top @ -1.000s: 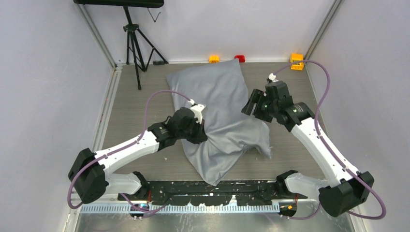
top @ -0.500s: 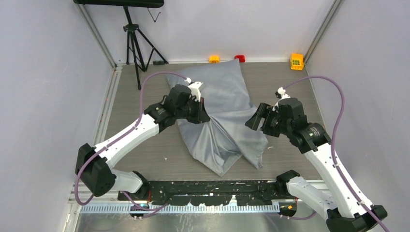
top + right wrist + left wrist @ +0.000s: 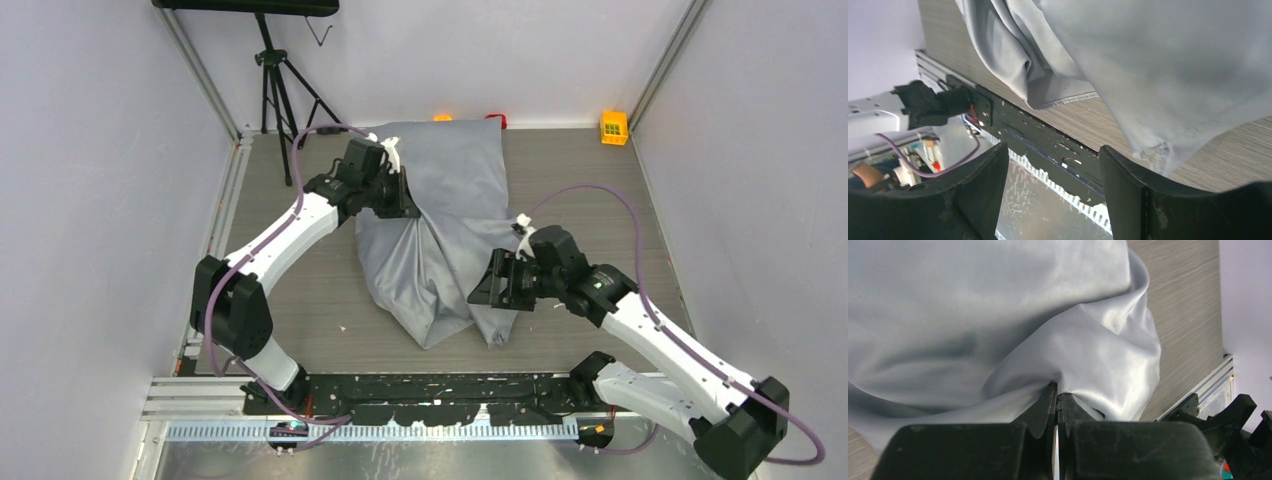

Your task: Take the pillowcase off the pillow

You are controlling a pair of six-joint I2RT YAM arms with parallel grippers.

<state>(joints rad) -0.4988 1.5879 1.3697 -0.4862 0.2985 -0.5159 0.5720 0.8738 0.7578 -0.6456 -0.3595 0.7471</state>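
- Fingers of the left gripper (image 3: 1057, 390) are pressed together on a fold of the pillowcase (image 3: 450, 230). The pinch sits on the sack's left flank, toward its far end, and the cloth puckers into the closed tips.
- From that pinch the grey-blue fabric runs to the right and toward the near edge of the table (image 3: 300, 290). Its long axis goes roughly far to near. The far part is plump and lies close to the back wall, while the near part is limp and gathered into deep creases.
- No white or yellow of the pillow shows in any view. I judge it is inside the far, fuller part, so it would have to come out through the near end.
- A raw hem (image 3: 1068, 97) shows in the right wrist view at the limp near end, which suggests the opening lies there.
- To the right, the right gripper (image 3: 1053, 150) has its fingers spread wide with nothing between them. It hovers just beside the near right corner of the sack, and the hem lies ahead of and above the fingers.
- The right arm is the nearer one to the open end. The coming move likely turns on it closing on that hem while the left pinch anchors the far side.
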